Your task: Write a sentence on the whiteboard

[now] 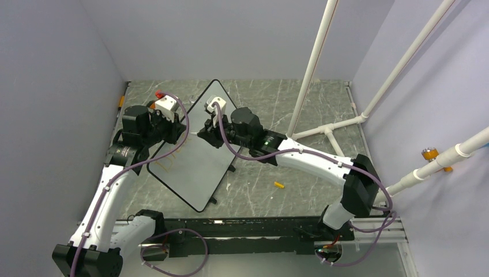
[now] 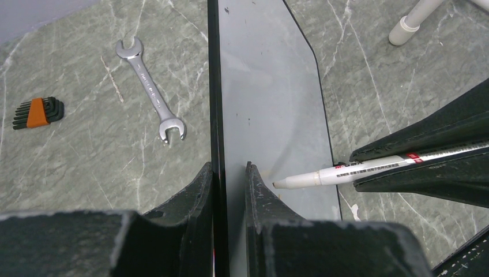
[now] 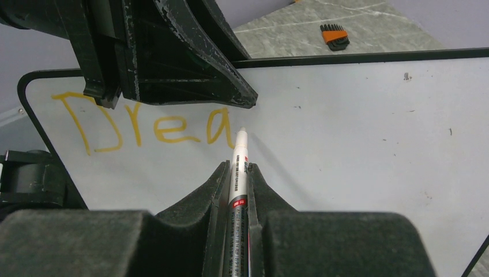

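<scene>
**Whiteboard**: propped aslant on the table, left of centre. Thin and rigid, probably light. The glossy face is likely slippery, so it is best taken by the black rim, clear of the writing.
**Left gripper**: jaws clamped on that rim.
**Right gripper**: jaws closed on a white marker, tip just beside the sentence, which reads "Drea".

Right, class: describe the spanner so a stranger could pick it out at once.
Start at the whiteboard, clamped at its rim by the left gripper. On the grey table behind it lies the spanner: long, silver, open-ended, unlike the stubby orange-and-black hex keys nearby.
</scene>
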